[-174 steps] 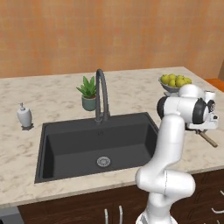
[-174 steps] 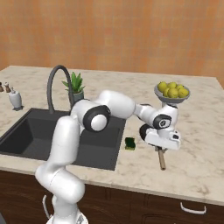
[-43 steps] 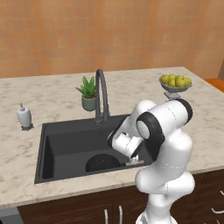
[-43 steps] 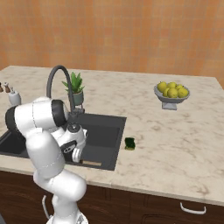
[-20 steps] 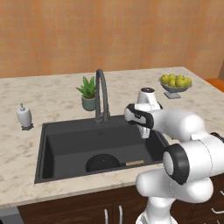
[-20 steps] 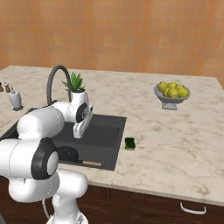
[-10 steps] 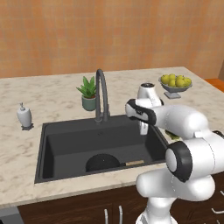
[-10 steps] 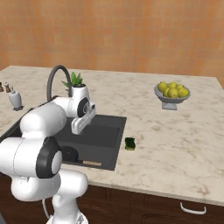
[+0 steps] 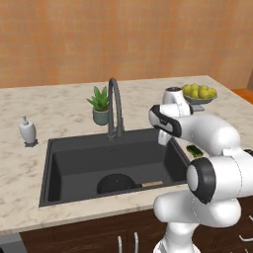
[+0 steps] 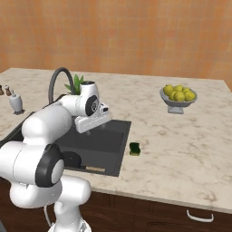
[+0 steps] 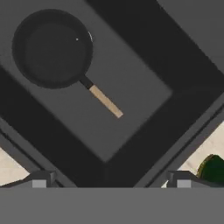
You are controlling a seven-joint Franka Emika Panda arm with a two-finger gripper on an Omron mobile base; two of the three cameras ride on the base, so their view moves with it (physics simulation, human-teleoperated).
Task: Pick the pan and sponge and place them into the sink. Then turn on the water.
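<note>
Black pan [image 11: 52,48] lies flat on sink [image 9: 74,163] floor, front part, wooden handle pointing toward the sink's right side — so pan step looks done. Sponge [image 10: 134,148] sits on tabletop [image 10: 181,149] just beside sink's right rim, not in yet; hand view catches its green edge at lower right. End effector [image 10: 106,118] hangs over right part of basin, above rim level, empty, tips spread apart w/ nothing between them. Key relation: sponge lies to the end effector's right, across the rim — near, apart. Sponge's long axis runs approx. parallel to the sink's right rim, judging from right base view; small, hard to be sure. Likely next: go right, drop onto sponge. No water at faucet [image 9: 116,106].
</note>
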